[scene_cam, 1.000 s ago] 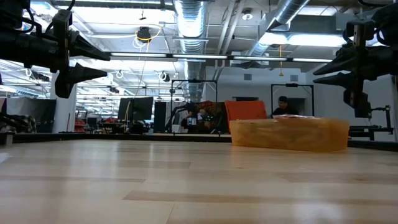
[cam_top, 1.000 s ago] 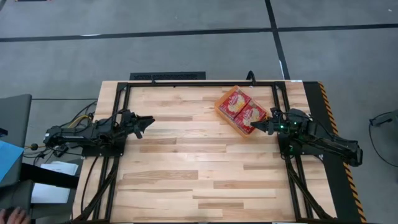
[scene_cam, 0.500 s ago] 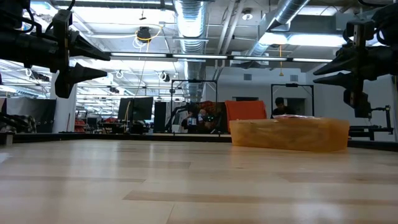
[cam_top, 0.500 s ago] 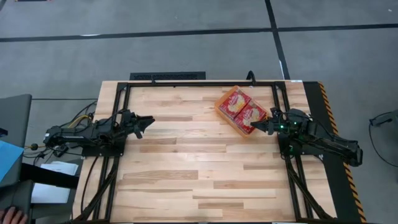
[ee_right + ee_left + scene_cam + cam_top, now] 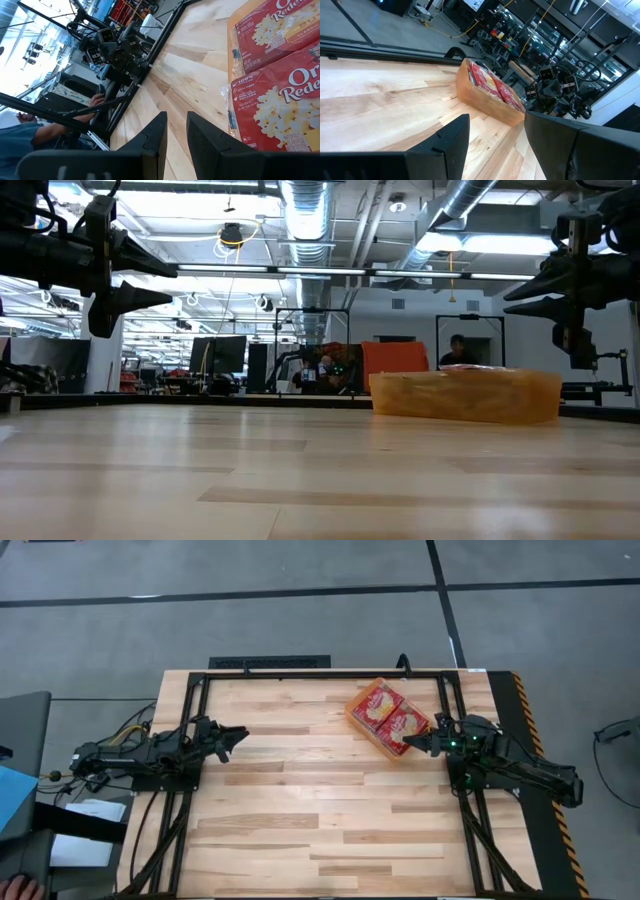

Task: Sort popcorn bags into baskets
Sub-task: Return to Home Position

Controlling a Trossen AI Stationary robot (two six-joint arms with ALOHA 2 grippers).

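Worktop: basket of popcorn bags, likely light, slippery; pinch an edge. Left hand, right hand parted, empty.

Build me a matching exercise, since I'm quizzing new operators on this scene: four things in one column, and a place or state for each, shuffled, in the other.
Column one
1. popcorn bags
2. basket
3. left gripper
4. right gripper

Column two
A. open and empty over the table's left side, far from the basket
B. on the table's right half, turned at an angle to its edges
C. lying flat inside the basket
D. open and empty, tips close to a corner of the basket

Pairs: 1-C, 2-B, 3-A, 4-D
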